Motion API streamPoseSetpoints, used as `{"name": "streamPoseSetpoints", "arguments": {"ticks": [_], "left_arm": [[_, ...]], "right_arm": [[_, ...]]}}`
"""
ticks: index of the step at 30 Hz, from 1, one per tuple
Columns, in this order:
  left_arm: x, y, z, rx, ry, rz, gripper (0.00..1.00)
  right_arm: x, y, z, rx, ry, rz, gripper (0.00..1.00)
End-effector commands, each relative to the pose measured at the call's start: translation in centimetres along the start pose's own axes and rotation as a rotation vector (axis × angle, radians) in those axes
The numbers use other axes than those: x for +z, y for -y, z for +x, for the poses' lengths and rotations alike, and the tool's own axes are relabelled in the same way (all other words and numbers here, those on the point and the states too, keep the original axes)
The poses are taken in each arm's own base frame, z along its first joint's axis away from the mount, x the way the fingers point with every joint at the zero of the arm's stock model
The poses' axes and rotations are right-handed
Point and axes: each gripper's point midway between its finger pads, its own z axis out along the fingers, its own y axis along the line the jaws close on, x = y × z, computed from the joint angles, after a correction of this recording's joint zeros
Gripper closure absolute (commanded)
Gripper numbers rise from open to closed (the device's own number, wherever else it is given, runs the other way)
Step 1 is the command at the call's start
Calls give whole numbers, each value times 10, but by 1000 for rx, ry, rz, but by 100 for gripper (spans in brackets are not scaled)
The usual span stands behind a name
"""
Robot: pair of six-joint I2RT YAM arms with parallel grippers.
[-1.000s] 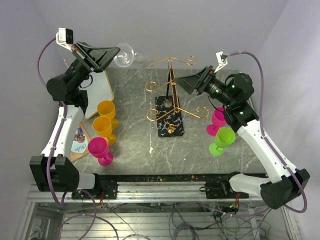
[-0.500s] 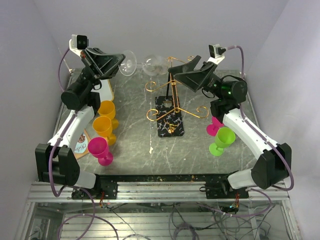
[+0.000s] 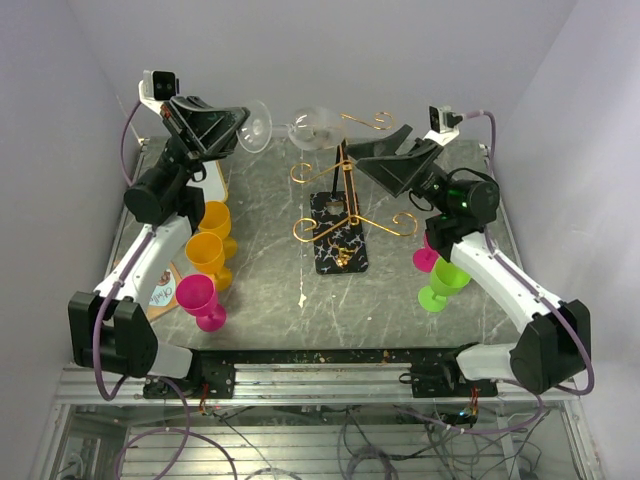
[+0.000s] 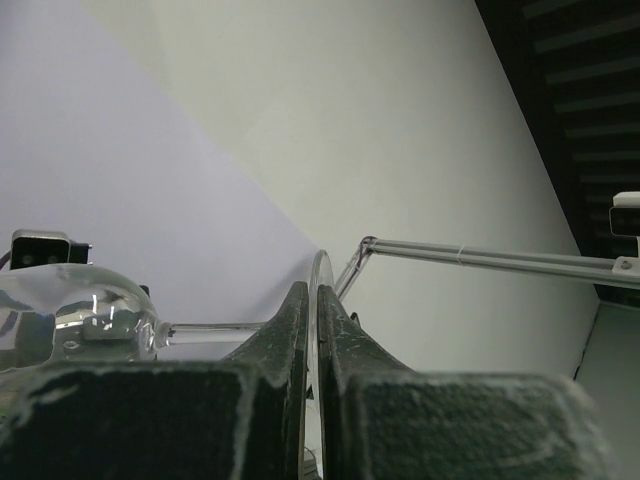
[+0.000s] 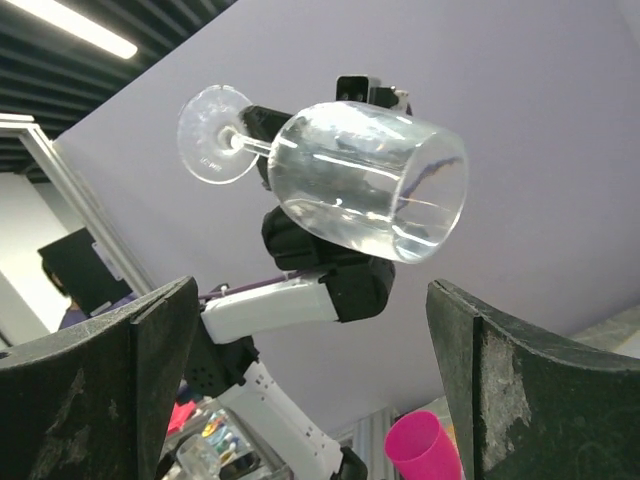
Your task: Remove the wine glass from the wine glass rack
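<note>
Coloured goblets [image 3: 207, 252] stand on the grey table [image 3: 270, 275].

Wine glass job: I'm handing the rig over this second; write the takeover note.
Left gripper: shut on the foot of the wine glass, which is held sideways in the air.
Right gripper: open, empty, facing the bowl, not touching.
Wine glass rack: upright between the arms; no wire around the glass in the right wrist view.
Done: glass appears off the rack.
To do: probably pass it to the right gripper or set it down.
</note>
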Motion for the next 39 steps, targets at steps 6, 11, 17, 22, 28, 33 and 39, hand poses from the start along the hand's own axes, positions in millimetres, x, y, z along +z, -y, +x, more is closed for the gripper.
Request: {"name": "streamPoseSetpoints", "arguments": {"ticks": [6, 11, 17, 22, 28, 33, 39], "left_arm": [[-1, 64, 41, -21, -66, 229, 93], [2, 57, 50, -89, -67, 271, 93], [3, 55, 53, -108, -54, 297, 93], [5, 62, 59, -110, -63, 317, 93], [8, 58, 65, -118, -71, 304, 91], [9, 53, 74, -48, -81, 241, 74], [0, 25, 83, 69, -55, 31, 26]], "right_arm": [[3, -32, -17, -107, 34, -73, 8], [6, -81, -19, -124, -5, -298, 23], [-18, -131, -14, -100, 17, -498, 40], [-32, -172, -15, -111, 6, -642, 68], [-37, -184, -18, -126, 38, -629, 96], [-40, -188, -20, -130, 77, -594, 100], [-36, -180, -22, -127, 88, -431, 100]]}}
